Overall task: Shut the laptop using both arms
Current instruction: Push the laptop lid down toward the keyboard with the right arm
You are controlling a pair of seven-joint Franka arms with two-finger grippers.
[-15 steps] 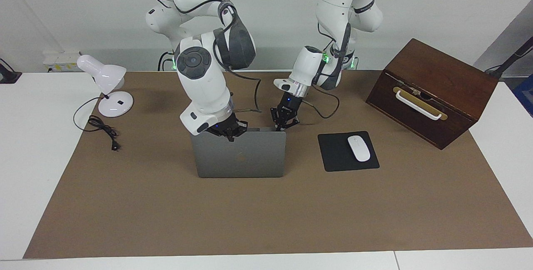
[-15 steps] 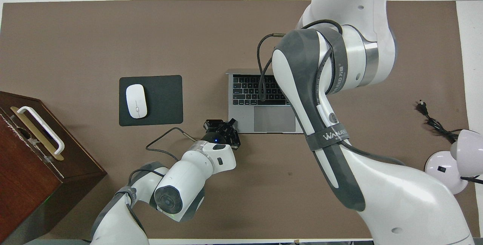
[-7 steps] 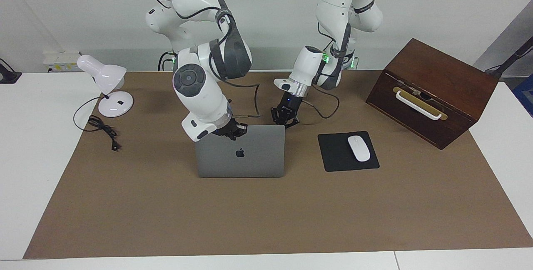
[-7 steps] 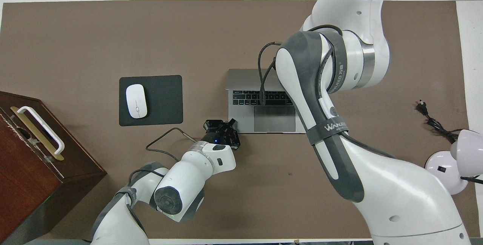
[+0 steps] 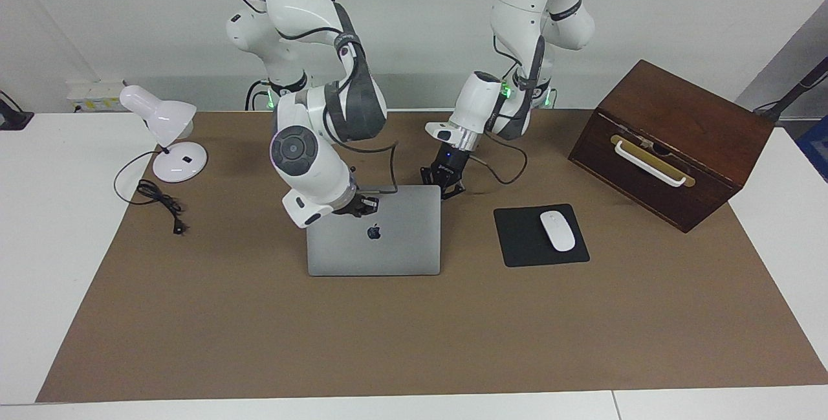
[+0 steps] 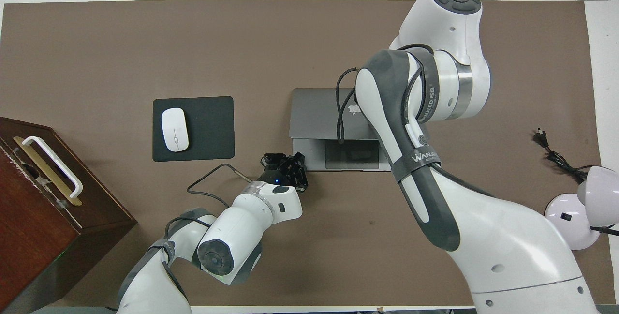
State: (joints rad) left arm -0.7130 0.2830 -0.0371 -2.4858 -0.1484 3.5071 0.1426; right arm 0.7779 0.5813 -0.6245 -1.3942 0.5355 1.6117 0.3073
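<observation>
In the facing view the thin silver-grey metal laptop (image 5: 374, 231) with a dark apple logo sits mid-table on the brown mat, its lid tipped well down toward the robots but, as I judge it, not yet flat. The right arm's black claw gripper (image 5: 358, 206) rests on the lid's upper edge toward the right arm's end, and whether its fingers are spread or closed I cannot tell. The left arm's black claw gripper (image 5: 445, 182) sits low at the laptop's corner nearest the robots, toward the left arm's end; its finger gap is likewise unreadable. The black mousepad (image 5: 541, 235) with a white mouse (image 5: 557, 230) lies beside the laptop, toward the left arm's end. In the overhead view the lid covers the keyboard, leaving only the trackpad strip of the laptop (image 6: 319, 111) exposed, so closing looks mostly done with the final press left. The left gripper (image 6: 285, 165) is just beside the base's corner, seemingly steadying it; the right gripper is hidden under its own arm.
</observation>
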